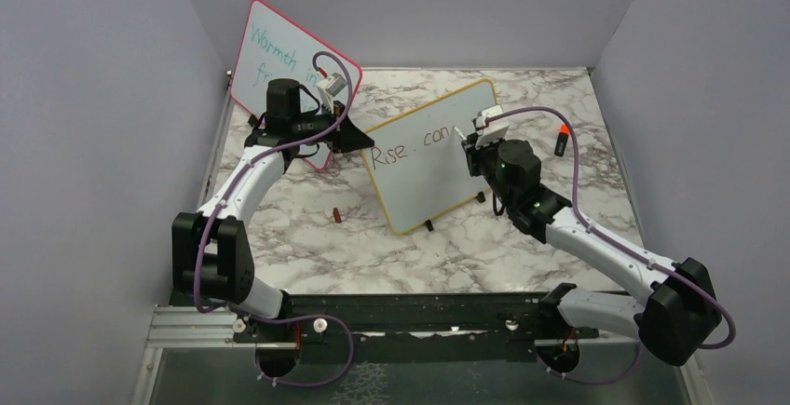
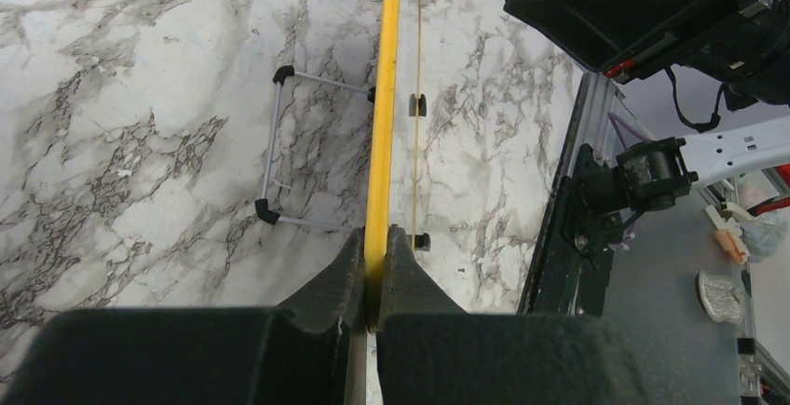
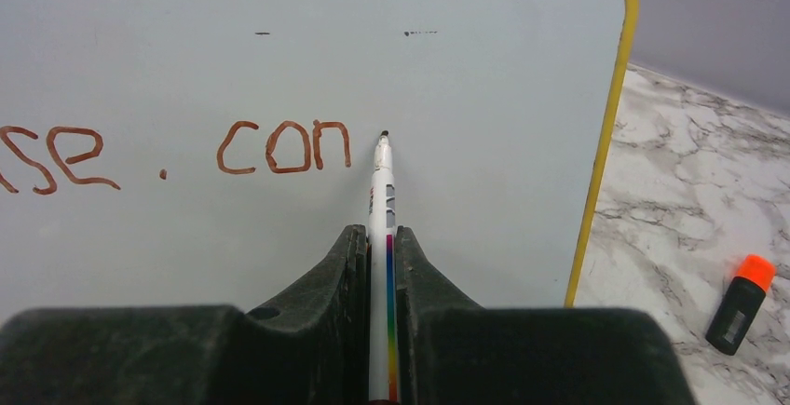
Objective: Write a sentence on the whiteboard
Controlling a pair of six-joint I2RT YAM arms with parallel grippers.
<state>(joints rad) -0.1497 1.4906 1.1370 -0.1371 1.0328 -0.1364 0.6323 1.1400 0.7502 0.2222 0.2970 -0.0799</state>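
Note:
The yellow-framed whiteboard stands tilted on small black feet at mid-table. It shows edge-on in the left wrist view and face-on in the right wrist view. My left gripper is shut on its left frame edge, the jaws pinching the yellow rim. My right gripper is shut on a white marker with a rainbow stripe. The marker's tip is at the board just right of the brownish-red writing "Rise . con".
A pink-red-framed board with teal writing leans at the back left. A black marker with an orange top lies right of the board, also in the right wrist view. A small brownish-red cap lies in front. A wire stand sits behind the board.

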